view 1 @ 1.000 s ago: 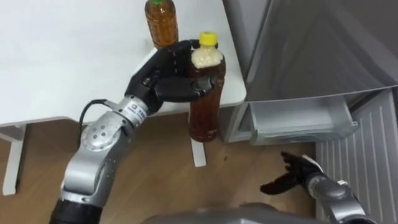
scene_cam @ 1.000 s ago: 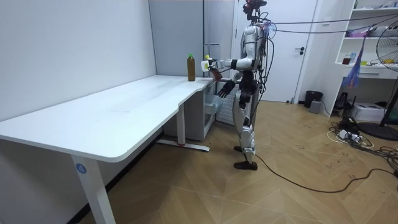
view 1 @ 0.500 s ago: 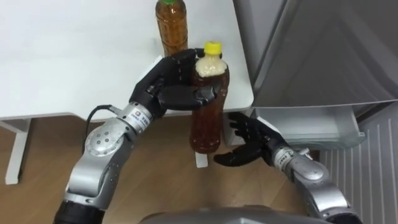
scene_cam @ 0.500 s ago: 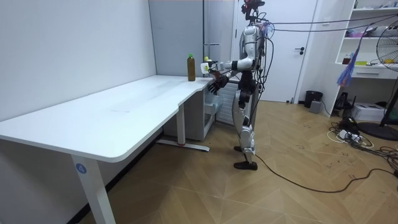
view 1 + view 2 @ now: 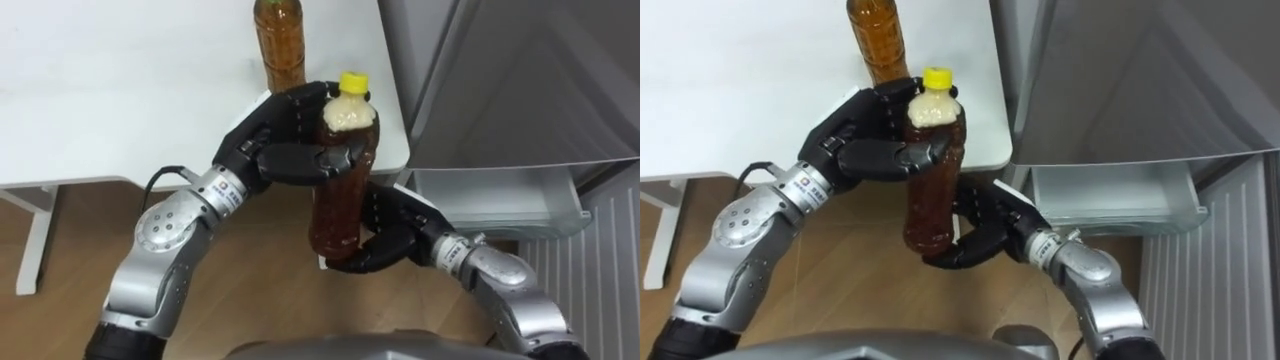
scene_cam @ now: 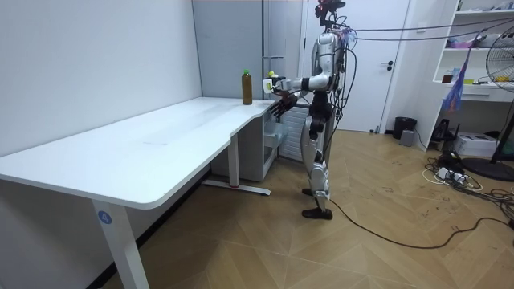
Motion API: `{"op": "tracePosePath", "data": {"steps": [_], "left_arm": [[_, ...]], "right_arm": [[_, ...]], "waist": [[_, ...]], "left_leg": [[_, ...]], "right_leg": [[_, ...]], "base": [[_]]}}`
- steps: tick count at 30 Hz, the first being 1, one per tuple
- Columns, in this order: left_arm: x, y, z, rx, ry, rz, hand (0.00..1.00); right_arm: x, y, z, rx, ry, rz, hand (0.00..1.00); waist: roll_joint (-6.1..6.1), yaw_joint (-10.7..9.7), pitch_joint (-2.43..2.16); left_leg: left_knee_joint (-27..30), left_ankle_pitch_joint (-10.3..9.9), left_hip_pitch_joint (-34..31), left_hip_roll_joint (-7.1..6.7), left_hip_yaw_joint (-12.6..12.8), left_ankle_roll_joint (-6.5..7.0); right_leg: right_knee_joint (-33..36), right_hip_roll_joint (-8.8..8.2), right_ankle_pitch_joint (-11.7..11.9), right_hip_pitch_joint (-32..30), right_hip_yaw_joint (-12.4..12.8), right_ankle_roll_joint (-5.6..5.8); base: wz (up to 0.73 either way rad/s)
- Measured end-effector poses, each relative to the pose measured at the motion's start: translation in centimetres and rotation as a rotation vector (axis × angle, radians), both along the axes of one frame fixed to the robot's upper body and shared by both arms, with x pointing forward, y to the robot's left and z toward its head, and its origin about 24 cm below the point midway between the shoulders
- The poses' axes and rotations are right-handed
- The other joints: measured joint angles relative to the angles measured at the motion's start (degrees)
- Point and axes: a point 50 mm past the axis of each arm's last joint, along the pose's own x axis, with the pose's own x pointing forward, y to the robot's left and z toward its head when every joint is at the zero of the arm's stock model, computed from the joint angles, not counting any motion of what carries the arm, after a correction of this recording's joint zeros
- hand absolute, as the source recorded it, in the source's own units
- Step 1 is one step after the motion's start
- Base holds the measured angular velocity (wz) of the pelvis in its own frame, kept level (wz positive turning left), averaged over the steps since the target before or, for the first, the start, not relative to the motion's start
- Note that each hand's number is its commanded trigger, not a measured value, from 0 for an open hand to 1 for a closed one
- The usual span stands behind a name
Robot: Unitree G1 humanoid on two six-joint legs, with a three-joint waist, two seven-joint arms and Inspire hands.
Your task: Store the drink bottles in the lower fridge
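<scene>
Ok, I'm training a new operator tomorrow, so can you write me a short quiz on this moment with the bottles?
1. True or false: the yellow-capped bottle stands on the table.
2. The left hand grips that bottle's upper part. What cups its base? A) the table B) the right hand C) nothing
3. Fill in: the second bottle stands upright on the ____.
Key: 1 false; 2 B; 3 table.
</scene>
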Motion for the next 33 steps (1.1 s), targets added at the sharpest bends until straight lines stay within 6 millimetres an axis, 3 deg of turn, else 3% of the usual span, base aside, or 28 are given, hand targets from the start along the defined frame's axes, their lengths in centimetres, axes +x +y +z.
{"op": "tracePosePath", "data": {"steps": [8, 14, 26, 33], "left_arm": [[-0.5, 0.5, -0.5, 0.019, 0.025, -0.036, 1.0], [-1.0, 1.0, -0.9, 0.041, 0.044, -0.051, 1.0], [-1.1, 1.4, -1.0, 0.083, 0.054, -0.072, 1.0], [-1.7, 1.5, -3.1, 0.129, 0.142, -0.095, 1.0]], "right_arm": [[-0.4, 0.0, 0.5, 0.09, 0.031, 0.125, 0.0], [-0.9, 0.1, 0.6, 0.145, 0.066, 0.21, 0.0], [-1.3, -1.0, 0.6, 0.138, 0.104, 0.276, 0.0], [-1.7, -0.6, 0.5, 0.154, 0.128, 0.305, 0.0]], "waist": [[-0.81, 0.3, -0.23], [-2.12, 0.4, 0.12], [-2.55, 0.4, 0.11], [-2.99, 0.5, -0.16]], "left_leg": [[0.1, 0.0, 0.0, -0.02, -0.2, 0.0], [0.1, 0.0, 0.0, 0.01, -0.2, 0.0], [0.1, 0.0, 0.0, 0.0, -0.1, 0.01], [0.1, 0.0, -0.2, 0.0, 0.0, 0.0]], "right_leg": [[-0.1, -0.01, 0.0, 0.1, 0.1, -0.01], [-0.1, -0.07, 0.0, 0.1, 0.1, 0.01], [-0.1, -0.12, 0.0, 0.0, 0.0, 0.04], [0.0, -0.05, 0.0, -0.1, 0.0, 0.04]], "base": [[0.0], [0.0], [0.0], [0.0]]}}
